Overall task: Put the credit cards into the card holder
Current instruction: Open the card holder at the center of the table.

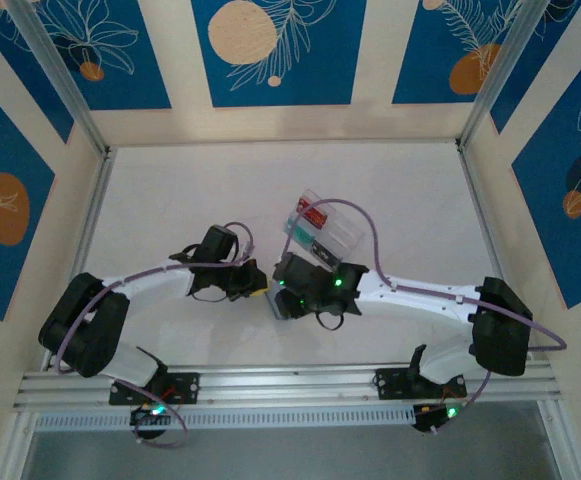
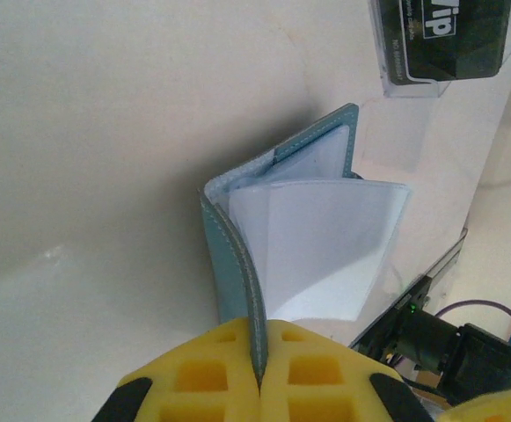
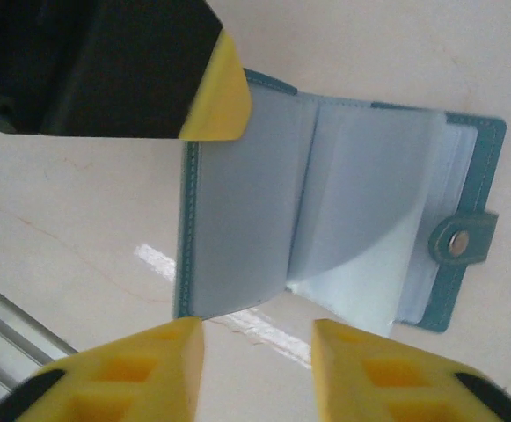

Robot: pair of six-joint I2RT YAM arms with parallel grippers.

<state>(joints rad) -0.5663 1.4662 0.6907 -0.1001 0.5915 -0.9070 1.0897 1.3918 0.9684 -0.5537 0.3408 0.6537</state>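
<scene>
Open card holder point(image 3: 237, 229) held above table point(image 3: 79, 220), sleeves point(image 3: 369, 193) fanned, right tool point(image 3: 257, 369) parted below, left tool point(image 3: 213, 97) at top-left corner

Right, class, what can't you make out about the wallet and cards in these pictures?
Wallet sleeves, right wrist view: milky plastic, so their contents can't be told.
Wallet, top view: mostly hidden under the left gripper and right gripper.
Dark card, left wrist view: cut off by the top edge.
Cards in the tray, top view: too small to count.

Left hand point(image 2: 259, 356) clamped, right hand point(image 3: 257, 362) spread.
</scene>
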